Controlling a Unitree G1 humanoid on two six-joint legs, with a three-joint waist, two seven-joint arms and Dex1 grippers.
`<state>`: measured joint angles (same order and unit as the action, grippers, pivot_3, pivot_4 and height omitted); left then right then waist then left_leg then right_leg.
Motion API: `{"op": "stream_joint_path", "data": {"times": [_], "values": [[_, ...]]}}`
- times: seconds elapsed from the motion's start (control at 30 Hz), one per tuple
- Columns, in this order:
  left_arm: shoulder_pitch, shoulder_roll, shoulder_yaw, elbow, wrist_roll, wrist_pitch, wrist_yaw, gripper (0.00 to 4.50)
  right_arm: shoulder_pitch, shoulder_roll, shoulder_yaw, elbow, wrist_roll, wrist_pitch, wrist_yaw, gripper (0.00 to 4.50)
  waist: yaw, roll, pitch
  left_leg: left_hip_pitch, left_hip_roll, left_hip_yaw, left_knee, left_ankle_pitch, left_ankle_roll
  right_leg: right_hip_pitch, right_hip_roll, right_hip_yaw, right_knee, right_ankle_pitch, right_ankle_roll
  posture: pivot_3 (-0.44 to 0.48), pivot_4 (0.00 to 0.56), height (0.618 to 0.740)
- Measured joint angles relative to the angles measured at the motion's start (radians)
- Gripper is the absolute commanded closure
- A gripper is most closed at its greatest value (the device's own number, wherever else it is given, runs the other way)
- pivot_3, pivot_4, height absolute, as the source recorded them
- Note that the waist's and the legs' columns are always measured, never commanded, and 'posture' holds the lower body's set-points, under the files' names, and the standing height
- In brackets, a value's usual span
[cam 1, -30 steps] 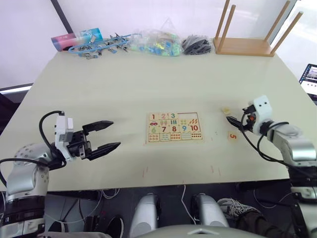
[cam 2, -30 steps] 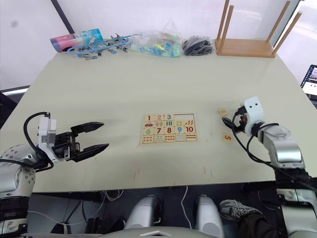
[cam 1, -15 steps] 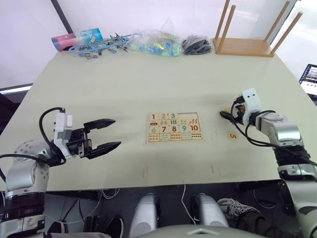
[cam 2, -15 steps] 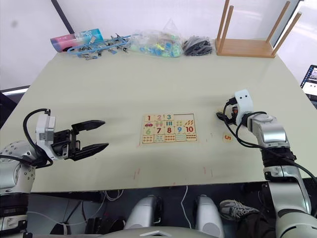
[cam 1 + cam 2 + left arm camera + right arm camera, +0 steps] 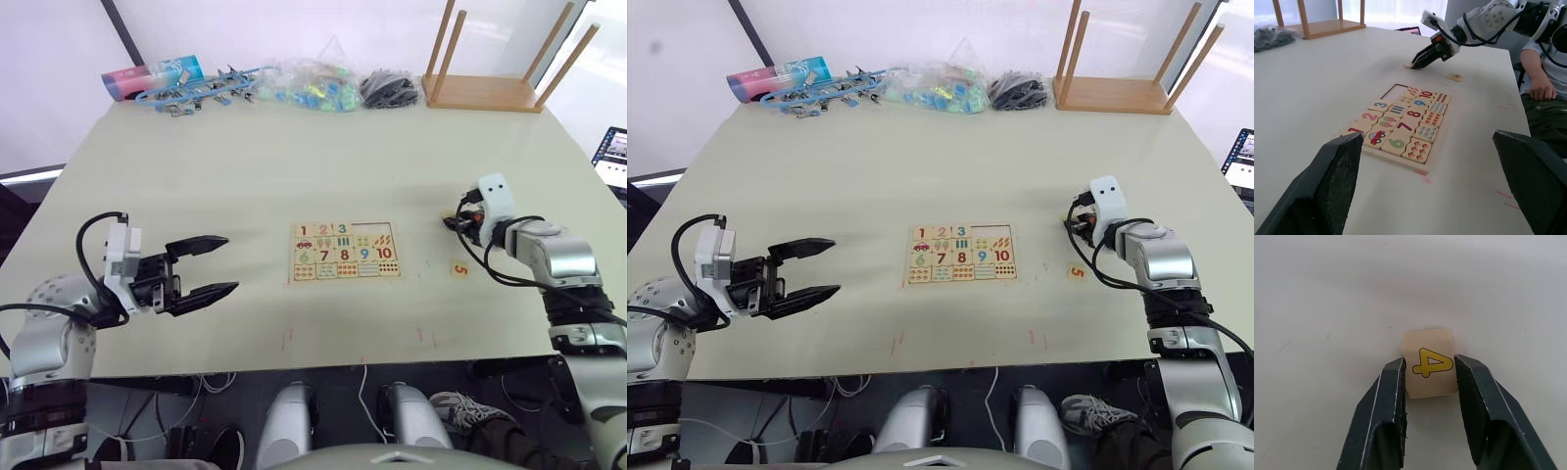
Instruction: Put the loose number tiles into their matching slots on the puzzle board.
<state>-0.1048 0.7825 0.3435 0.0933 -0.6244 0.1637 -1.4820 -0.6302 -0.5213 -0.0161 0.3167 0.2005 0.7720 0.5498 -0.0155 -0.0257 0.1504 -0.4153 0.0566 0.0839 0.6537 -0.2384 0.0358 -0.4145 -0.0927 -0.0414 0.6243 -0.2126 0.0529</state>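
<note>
1. Right wrist view: the right hand [image 5: 1429,382] has come down since a second ago and now straddles a small pale wooden square tile printed with a yellow 4 [image 5: 1429,363]; black fingers [image 5: 1388,401] flank it narrowly, contact uncertain. The tile lies flat on the table.
2. Judgement: the pick of the 4 is under way; no lift yet.
3. A second pale tile with an orange 5 [image 5: 459,266] lies nearer the front edge, apart from the flat pale wooden puzzle board [image 5: 345,251].
4. The board holds 1, 2, 3; the two right-hand slots [image 5: 375,232] of that row look empty.
5. Left hand [image 5: 214,265] hovers wide open, well left of the board, unchanged.
6. Cream table [image 5: 245,166], bare around the board; bagged clutter [image 5: 304,83] and an upturned wooden stool [image 5: 490,69] at the far edge. A seated person [image 5: 1542,83] shows in the left wrist view.
</note>
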Motion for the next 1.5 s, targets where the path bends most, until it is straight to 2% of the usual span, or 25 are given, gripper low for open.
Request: {"op": "stream_joint_path", "data": {"times": [0.23, 0.4, 0.63, 0.83, 1.07, 1.3, 1.5], "values": [[-0.011, 0.001, 0.0, 0.024, 0.002, -0.009, -0.012, 0.0, -0.02, -0.059, 0.085, -0.026, -0.01, 0.013, 0.123, 3.56, -0.001, 0.001, 0.001, 0.0, 0.0, 0.0, 0.0, 0.0, 0.0, -0.001, 0.0, 0.0, 0.0, 0.0, 0.0, 0.0, 0.15, 0.737], [-0.012, 0.001, 0.0, 0.035, 0.003, -0.024, -0.018, 0.0, -0.103, -0.118, 0.208, -0.052, -0.045, -0.037, 0.284, 3.56, -0.001, 0.002, 0.001, -0.001, 0.0, 0.001, 0.0, 0.0, 0.0, -0.001, 0.0, 0.0, 0.0, 0.0, 0.0, 0.0, 0.15, 0.737], [0.007, 0.001, 0.002, 0.035, 0.004, -0.042, -0.015, 0.0, -0.196, -0.132, 0.374, -0.135, -0.107, -0.15, 0.473, 3.56, 0.001, 0.001, 0.001, -0.001, 0.0, 0.001, -0.001, 0.0, 0.0, -0.002, 0.0, 0.0, -0.001, 0.0, 0.0, 0.0, 0.15, 0.737], [0.05, 0.001, 0.014, 0.025, 0.004, -0.046, 0.006, 0.0, -0.321, -0.05, 0.445, -0.103, -0.124, -0.153, 0.567, 3.56, -0.002, 0.001, 0.001, -0.001, 0.001, 0.001, 0.0, 0.0, 0.0, -0.002, 0.0, 0.0, 0.0, 0.0, 0.0, 0.0, 0.15, 0.737], [0.093, 0.001, 0.042, -0.009, 0.001, -0.048, 0.028, 0.0, -0.457, 0.072, 0.521, 0.103, -0.189, -0.194, 0.624, 3.56, 0.0, 0.002, 0.001, -0.001, 0.001, 0.002, -0.001, 0.0, 0.0, -0.002, 0.0, 0.0, 0.0, 0.0, 0.0, 0.0, 0.15, 0.737], [0.13, 0.0, 0.057, -0.039, -0.007, -0.048, 0.047, 0.0, -0.537, 0.133, 0.569, 0.249, -0.263, -0.261, 0.675, 3.56, -0.004, 0.001, 0.001, -0.001, 0.001, 0.002, -0.001, 0.0, -0.001, -0.003, 0.0, -0.001, 0.0, 0.0, 0.0, 0.0, 0.15, 0.737], [0.15, 0.0, 0.073, -0.046, -0.008, -0.048, 0.061, 0.0, -0.553, 0.182, 0.589, 0.35, -0.309, -0.328, 0.706, 3.56, -0.004, 0.002, 0.001, -0.001, 0.001, 0.002, -0.001, 0.0, -0.001, -0.003, 0.0, -0.001, 0.0, 0.0, 0.0, 0.0, 0.15, 0.737]]}}
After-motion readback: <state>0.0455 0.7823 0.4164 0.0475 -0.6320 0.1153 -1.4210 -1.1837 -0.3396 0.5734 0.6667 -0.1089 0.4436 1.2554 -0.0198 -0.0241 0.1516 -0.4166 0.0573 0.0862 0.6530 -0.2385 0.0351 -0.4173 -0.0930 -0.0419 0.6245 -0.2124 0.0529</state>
